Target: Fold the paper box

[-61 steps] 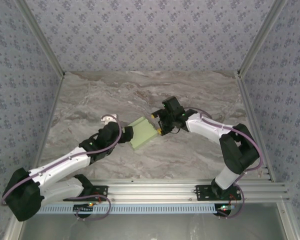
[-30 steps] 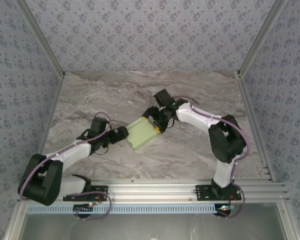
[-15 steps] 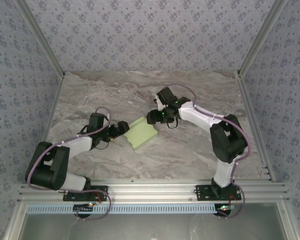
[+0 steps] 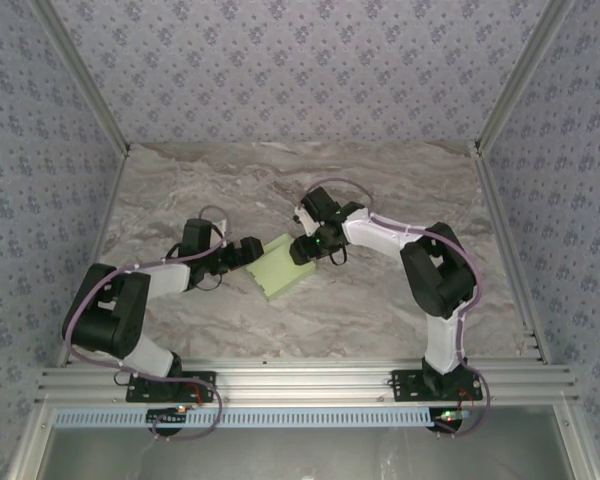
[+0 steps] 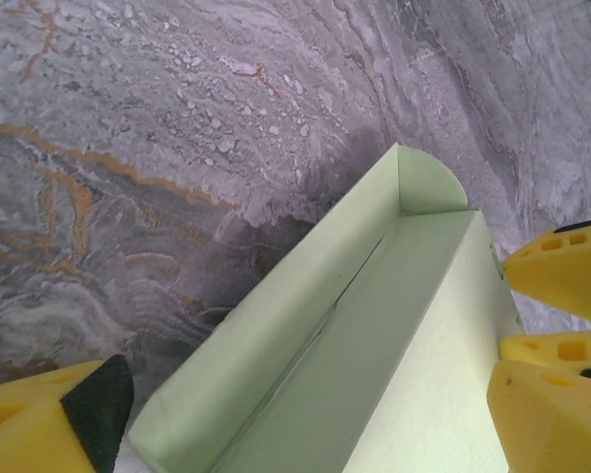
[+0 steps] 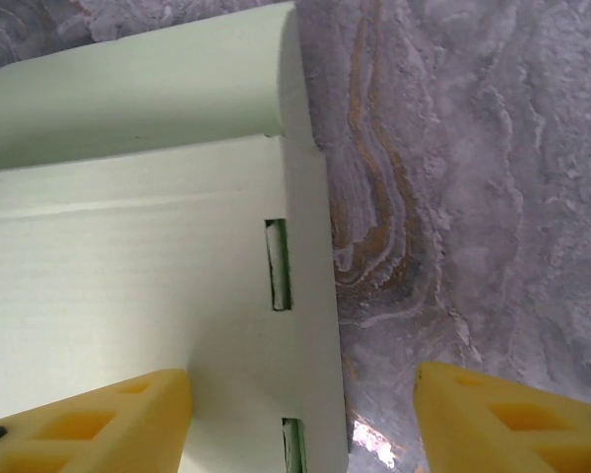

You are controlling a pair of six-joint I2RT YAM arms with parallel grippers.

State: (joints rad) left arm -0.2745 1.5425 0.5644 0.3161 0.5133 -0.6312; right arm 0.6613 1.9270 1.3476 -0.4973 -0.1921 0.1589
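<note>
The slanted box (image 4: 283,268) at the table's (image 4: 180,190) middle is straddled at its left end by the left gripper (image 4: 248,250) and at its far corner by the right gripper (image 4: 302,247), both apparently released.

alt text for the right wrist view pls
Pale green paper box with two narrow slots near its right edge, lying on a grey marbled table, a rounded flap along its far side. The right gripper's yellow fingers stand apart, one over the card, one over bare table.
</note>
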